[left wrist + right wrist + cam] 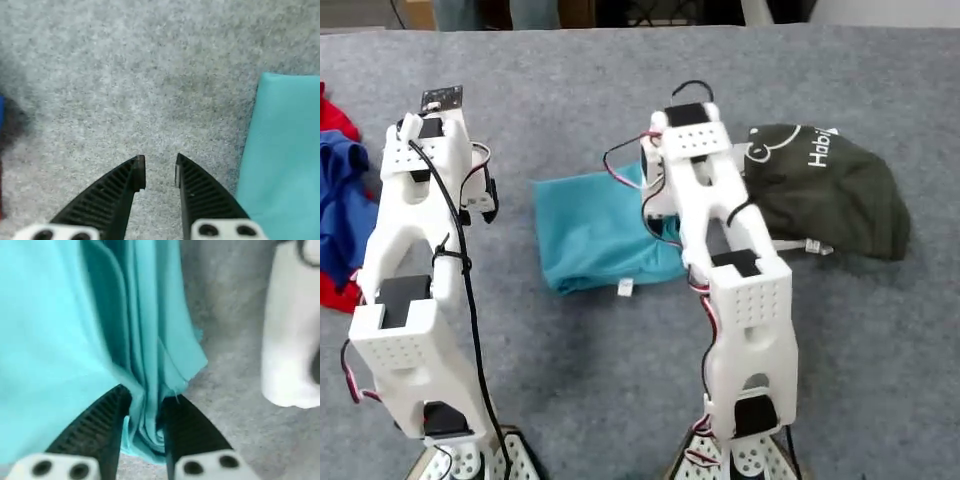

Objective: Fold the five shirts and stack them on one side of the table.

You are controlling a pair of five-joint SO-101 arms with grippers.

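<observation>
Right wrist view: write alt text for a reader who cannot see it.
The right gripper is closed on a bunched fold of the teal shirt. The cloth gathers into long pleats and lies on the grey table, with a white arm part close by.

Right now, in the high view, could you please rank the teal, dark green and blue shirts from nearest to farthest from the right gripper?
1. Teal shirt, clamped in the right gripper, at the centre.
2. Dark green shirt, close by on the right side.
3. Blue shirt, at the far left edge.
</observation>
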